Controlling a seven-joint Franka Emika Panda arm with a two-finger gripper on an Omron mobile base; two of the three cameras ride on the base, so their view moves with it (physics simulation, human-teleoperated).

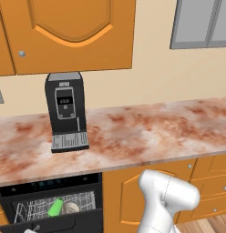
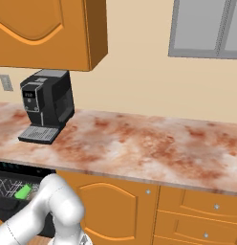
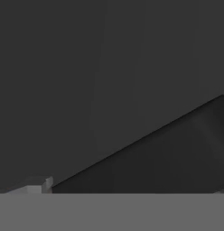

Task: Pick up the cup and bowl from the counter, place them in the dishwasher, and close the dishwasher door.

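The green cup (image 1: 54,207) lies tilted in the grey wire rack of the dishwasher (image 1: 46,185), with the beige bowl (image 1: 70,208) just right of it. From the right base view the cup (image 2: 23,192) shows in the rack past my arm. The black dishwasher door (image 1: 55,223) stands partly raised, leaving the rack visible above its top edge. My arm reaches down and left toward the door. In the hand view my gripper (image 3: 131,188) is open with nothing between its fingers, and the dark door panel (image 3: 109,90) sits very close in front. The counter (image 1: 133,132) carries neither dish.
A black coffee machine (image 1: 65,111) stands on the counter's left part. Orange cabinet doors and drawers (image 1: 210,186) run under the counter to the dishwasher's right. Upper orange cabinets (image 1: 69,32) hang above, and a window (image 2: 206,26) is at upper right.
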